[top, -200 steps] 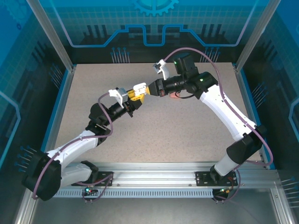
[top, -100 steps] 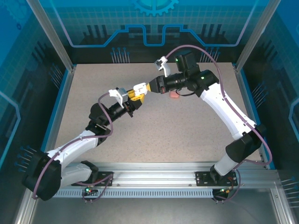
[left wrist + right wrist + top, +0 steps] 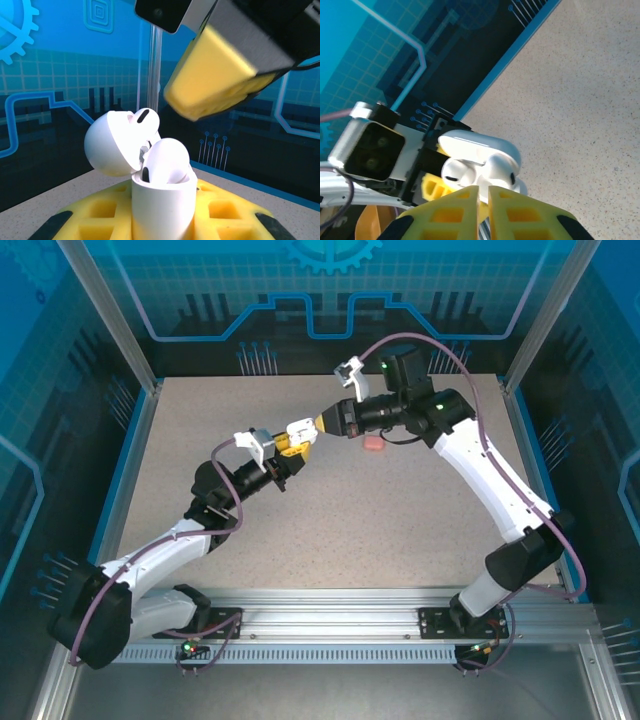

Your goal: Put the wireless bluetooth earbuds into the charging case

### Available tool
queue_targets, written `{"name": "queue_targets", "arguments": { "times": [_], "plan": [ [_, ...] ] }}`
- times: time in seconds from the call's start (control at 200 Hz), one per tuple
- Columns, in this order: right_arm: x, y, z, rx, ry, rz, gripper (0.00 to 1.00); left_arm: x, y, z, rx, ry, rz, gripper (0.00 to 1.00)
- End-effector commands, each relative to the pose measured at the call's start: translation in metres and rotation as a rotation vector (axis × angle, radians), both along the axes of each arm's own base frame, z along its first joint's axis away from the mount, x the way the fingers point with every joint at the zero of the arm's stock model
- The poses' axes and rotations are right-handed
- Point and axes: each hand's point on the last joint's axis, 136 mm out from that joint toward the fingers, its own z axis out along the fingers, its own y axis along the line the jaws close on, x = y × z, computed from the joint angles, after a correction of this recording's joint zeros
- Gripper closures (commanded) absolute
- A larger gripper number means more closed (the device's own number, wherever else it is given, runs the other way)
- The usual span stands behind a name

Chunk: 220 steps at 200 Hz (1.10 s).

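Observation:
My left gripper (image 3: 283, 447) is shut on the white charging case (image 3: 298, 428), held upright above the table with its lid (image 3: 112, 145) swung open. Two white earbuds (image 3: 457, 172) (image 3: 502, 167) sit in the case body (image 3: 162, 205), their rounded heads sticking out. My right gripper (image 3: 318, 425) hovers right at the case's open top. Its yellow fingers (image 3: 525, 215) stand a narrow slit apart, and nothing shows between them. From the left wrist, one of those yellow fingers (image 3: 220, 75) hangs just above and to the right of the earbuds.
A small salmon-pink piece (image 3: 373, 443) lies on the speckled table (image 3: 400, 530) just under the right forearm. Blue panel walls and aluminium posts (image 3: 140, 360) fence the table. The arm bases sit on the rail (image 3: 330, 620) at the near edge.
The right wrist has rolled and its arm has shifted slightly right, uncovering the pink piece. Its fingers have parted a little. The left arm has held still.

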Motion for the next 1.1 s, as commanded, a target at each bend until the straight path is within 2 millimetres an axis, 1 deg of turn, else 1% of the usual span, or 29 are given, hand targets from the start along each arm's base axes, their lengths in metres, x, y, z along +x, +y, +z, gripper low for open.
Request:
{"name": "queue_targets", "arguments": {
  "times": [0.0, 0.24, 0.485, 0.785, 0.975, 1.095],
  "plan": [
    [0.0, -0.009, 0.014, 0.008, -0.047, -0.031, 0.67, -0.005, -0.003, 0.019, -0.012, -0.066, -0.017, 1.0],
    [0.012, -0.001, 0.01, -0.021, -0.062, -0.049, 0.59, -0.006, -0.003, 0.019, -0.007, -0.066, -0.021, 1.0],
    [0.016, 0.007, -0.003, -0.084, -0.07, -0.05, 0.59, -0.005, -0.004, 0.022, -0.006, -0.068, -0.024, 1.0],
    [0.012, 0.019, -0.009, -0.114, -0.083, -0.019, 0.58, -0.006, -0.004, 0.023, -0.007, -0.07, -0.023, 1.0],
    [0.013, 0.019, -0.016, -0.154, -0.093, -0.033, 0.59, -0.006, -0.004, 0.023, -0.006, -0.072, -0.023, 1.0],
    [0.014, 0.018, -0.017, -0.167, -0.099, -0.043, 0.63, -0.006, -0.004, 0.023, -0.005, -0.072, -0.023, 1.0]
  ]
}}
